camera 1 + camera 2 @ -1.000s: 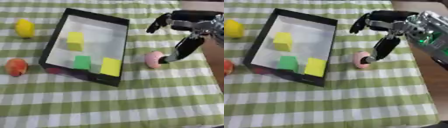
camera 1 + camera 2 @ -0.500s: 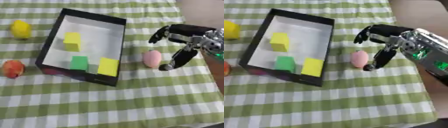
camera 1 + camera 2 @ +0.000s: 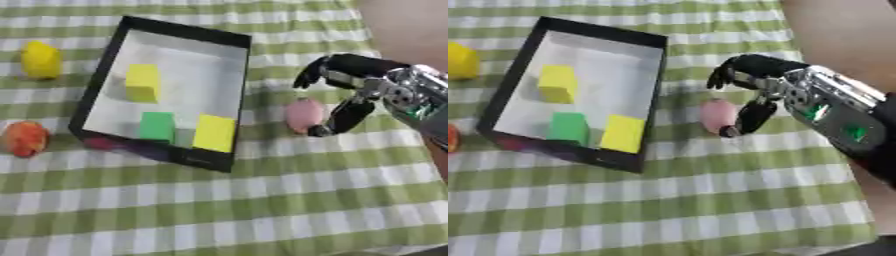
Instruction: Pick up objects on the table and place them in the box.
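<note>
1. A green-and-white checked cloth [image 3: 262, 200] covers the desk, and the black box [image 3: 229, 39] lies on it left of centre with two yellow blocks and a green block [image 3: 157, 126] already inside.
2. Your right hand [image 3: 756, 80] hovers just right of the box, its fingers spread and curled over nothing, the thumb [image 3: 750, 117] hanging down right beside the pink egg-shaped thing [image 3: 303, 115]; whether the two touch is unclear.
3. The left hand is out of sight.
4. To take the pink thing cleanly, bring the fingers down on its far side so it sits between them and the thumb, then close; it looks rounded and may roll.
5. Lift well above the box wall before moving left.
6. A yellow thing [image 3: 40, 59] and a reddish fruit [image 3: 24, 139] wait left of the box.
</note>
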`<action>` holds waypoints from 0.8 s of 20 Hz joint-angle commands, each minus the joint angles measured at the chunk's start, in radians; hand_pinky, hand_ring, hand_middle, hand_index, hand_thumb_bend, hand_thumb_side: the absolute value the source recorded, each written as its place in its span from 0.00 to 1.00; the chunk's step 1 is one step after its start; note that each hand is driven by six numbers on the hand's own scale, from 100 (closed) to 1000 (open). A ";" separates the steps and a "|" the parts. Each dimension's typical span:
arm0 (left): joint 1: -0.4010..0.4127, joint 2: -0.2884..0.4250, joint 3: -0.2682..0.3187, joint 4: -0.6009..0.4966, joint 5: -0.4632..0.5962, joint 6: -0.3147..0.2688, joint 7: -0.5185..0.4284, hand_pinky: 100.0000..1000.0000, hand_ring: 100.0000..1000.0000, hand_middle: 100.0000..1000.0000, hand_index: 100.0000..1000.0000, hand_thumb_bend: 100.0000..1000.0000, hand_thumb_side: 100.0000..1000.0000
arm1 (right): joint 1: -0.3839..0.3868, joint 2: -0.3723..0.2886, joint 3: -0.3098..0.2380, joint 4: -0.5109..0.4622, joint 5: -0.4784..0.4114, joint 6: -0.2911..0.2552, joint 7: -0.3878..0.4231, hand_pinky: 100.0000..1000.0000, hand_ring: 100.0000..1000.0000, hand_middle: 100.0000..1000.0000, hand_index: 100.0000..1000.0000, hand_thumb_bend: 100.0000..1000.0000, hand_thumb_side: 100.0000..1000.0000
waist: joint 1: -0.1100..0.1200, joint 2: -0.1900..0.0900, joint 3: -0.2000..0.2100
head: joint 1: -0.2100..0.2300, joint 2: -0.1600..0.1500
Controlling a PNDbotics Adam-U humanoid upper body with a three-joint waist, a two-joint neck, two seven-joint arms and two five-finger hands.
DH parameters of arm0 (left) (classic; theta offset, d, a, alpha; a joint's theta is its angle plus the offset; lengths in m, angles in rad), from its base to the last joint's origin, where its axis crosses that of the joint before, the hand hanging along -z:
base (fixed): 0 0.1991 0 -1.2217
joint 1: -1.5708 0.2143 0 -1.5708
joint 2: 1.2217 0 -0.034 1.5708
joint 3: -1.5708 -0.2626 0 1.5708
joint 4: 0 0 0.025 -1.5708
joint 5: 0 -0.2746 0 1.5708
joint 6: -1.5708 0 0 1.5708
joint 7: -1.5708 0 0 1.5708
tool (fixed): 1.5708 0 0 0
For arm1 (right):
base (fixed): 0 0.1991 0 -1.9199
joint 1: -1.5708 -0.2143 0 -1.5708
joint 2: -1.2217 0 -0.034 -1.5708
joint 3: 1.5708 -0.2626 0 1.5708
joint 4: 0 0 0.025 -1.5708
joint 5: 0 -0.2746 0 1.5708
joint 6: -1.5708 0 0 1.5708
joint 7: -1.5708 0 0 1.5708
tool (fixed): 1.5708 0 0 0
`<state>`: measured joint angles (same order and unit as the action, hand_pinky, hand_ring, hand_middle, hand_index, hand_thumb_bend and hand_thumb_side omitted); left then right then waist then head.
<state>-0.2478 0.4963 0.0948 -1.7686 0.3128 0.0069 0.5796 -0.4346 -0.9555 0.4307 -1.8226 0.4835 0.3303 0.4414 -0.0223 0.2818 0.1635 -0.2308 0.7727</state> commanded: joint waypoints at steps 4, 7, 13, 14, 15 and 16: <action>-0.012 0.015 0.004 -0.011 0.001 0.000 -0.004 0.73 0.70 0.70 0.85 0.83 0.60 | -0.027 0.004 0.019 0.084 0.051 -0.022 -0.011 0.83 0.78 0.65 0.76 0.47 0.00 | 0.018 0.010 0.006 | -0.004 -0.003; -0.013 0.013 0.004 -0.012 0.002 0.001 -0.004 0.73 0.70 0.70 0.85 0.83 0.60 | -0.033 0.011 0.025 0.103 0.049 -0.033 -0.009 0.82 0.75 0.59 0.70 0.44 0.00 | 0.018 0.013 0.008 | -0.003 -0.003; -0.013 0.015 0.005 -0.012 0.001 0.001 -0.003 0.73 0.70 0.70 0.85 0.83 0.61 | -0.022 -0.024 0.012 0.013 -0.016 -0.041 -0.030 0.78 0.64 0.41 0.52 0.35 0.00 | 0.015 0.012 0.004 | 0.004 -0.003; -0.013 0.016 0.005 -0.012 0.000 0.001 -0.003 0.73 0.71 0.70 0.85 0.83 0.61 | -0.019 -0.034 0.008 -0.009 -0.029 -0.043 -0.034 0.77 0.63 0.39 0.49 0.34 0.00 | 0.014 0.011 0.003 | 0.004 -0.003; -0.013 0.017 0.005 -0.012 0.000 0.001 -0.003 0.73 0.71 0.70 0.85 0.83 0.61 | -0.015 -0.044 0.003 -0.033 -0.042 -0.045 -0.036 0.77 0.61 0.37 0.47 0.34 0.00 | 0.013 0.010 0.002 | 0.005 -0.003; -0.013 0.018 0.005 -0.012 -0.001 0.000 -0.003 0.73 0.71 0.70 0.85 0.83 0.61 | -0.010 -0.056 -0.003 -0.058 -0.054 -0.044 -0.037 0.76 0.61 0.36 0.46 0.34 0.00 | 0.012 0.009 0.001 | 0.006 -0.003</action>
<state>-0.2527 0.4919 0.0945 -1.7686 0.3130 0.0071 0.5792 -0.4371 -0.9649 0.4469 -1.8404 0.4463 0.2884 0.4105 -0.0194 0.2939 0.1645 -0.2278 0.7727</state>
